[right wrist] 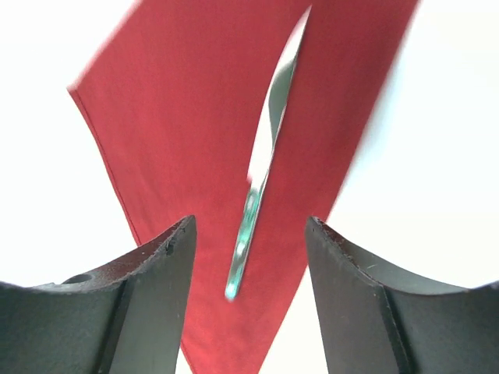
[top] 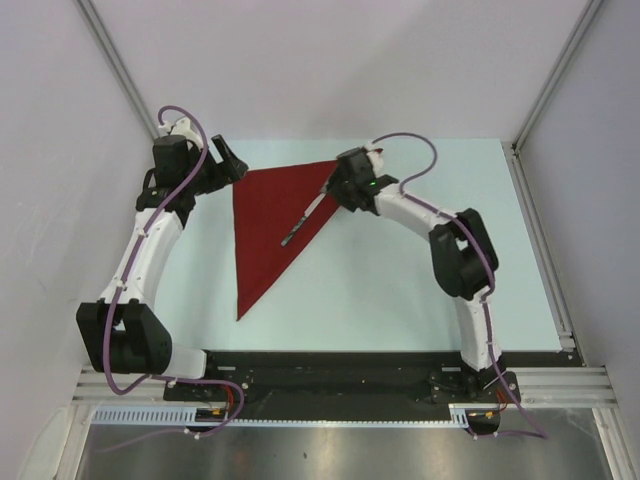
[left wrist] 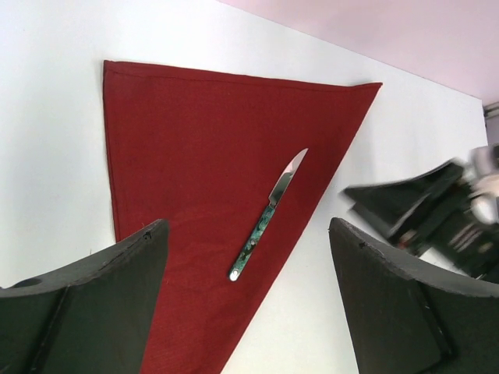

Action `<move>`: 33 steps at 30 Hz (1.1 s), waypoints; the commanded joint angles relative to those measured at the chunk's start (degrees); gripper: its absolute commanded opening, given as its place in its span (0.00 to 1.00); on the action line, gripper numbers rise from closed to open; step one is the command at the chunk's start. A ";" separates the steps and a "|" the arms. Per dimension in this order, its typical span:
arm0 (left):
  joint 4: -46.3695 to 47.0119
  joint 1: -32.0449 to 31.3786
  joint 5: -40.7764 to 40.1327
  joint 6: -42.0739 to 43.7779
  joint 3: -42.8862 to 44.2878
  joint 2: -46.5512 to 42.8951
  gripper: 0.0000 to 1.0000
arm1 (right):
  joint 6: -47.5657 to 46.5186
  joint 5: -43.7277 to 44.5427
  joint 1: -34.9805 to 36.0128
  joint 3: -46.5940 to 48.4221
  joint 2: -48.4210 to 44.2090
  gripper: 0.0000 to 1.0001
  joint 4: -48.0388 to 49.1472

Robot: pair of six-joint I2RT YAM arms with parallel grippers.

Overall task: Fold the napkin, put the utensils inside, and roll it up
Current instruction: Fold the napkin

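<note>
The dark red napkin [top: 262,220] lies flat on the table, folded into a triangle; it also shows in the left wrist view [left wrist: 187,156] and the right wrist view [right wrist: 187,117]. One utensil, a knife [top: 303,220] with a teal-dark handle and silvery blade, lies slantwise on it near the long edge [left wrist: 269,214] [right wrist: 261,171]. My right gripper [top: 333,188] is open just above the knife's upper right end, jaws either side of it [right wrist: 249,222], not touching. My left gripper [top: 230,158] is open and empty by the napkin's top left corner [left wrist: 248,226].
The pale table [top: 420,290] is bounded by grey walls at the back and both sides. A black rail [top: 340,372] holding the arm bases runs along the near edge. The right gripper's fingers [left wrist: 405,199] show at the right of the left wrist view.
</note>
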 commanded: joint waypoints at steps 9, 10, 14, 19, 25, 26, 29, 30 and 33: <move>1.91 0.20 1.04 -0.78 -0.78 -0.62 0.88 | -11.97 -12.26 -20.84 -5.84 3.64 0.56 20.59; 1.91 0.03 0.95 -0.69 -0.70 -0.62 0.88 | -11.79 -12.79 -21.54 -4.96 4.87 0.55 21.13; 1.29 -0.06 0.25 -0.25 -0.43 -0.18 0.88 | -10.56 -16.30 -24.01 2.41 12.08 0.54 22.98; 0.86 -0.32 -0.89 0.37 -0.26 0.35 0.88 | -4.34 -19.38 -26.73 6.12 19.91 0.53 29.65; 0.50 -0.50 -0.37 0.45 0.01 1.05 0.88 | -3.79 -19.65 -27.70 17.53 28.16 0.50 26.25; 0.50 -0.59 -0.11 0.37 0.09 1.14 0.88 | -4.23 -19.65 -27.70 19.55 29.31 0.50 23.89; 0.41 -0.76 0.24 0.37 0.18 1.23 0.88 | -4.06 -19.21 -27.79 25.71 32.83 0.49 21.85; 0.41 -0.85 0.25 0.37 0.18 1.23 0.88 | -3.97 -19.03 -27.79 27.46 33.71 0.49 21.49; 0.24 -0.85 0.95 0.19 0.18 1.31 0.88 | -3.62 -18.95 -27.88 29.59 36.08 0.49 20.70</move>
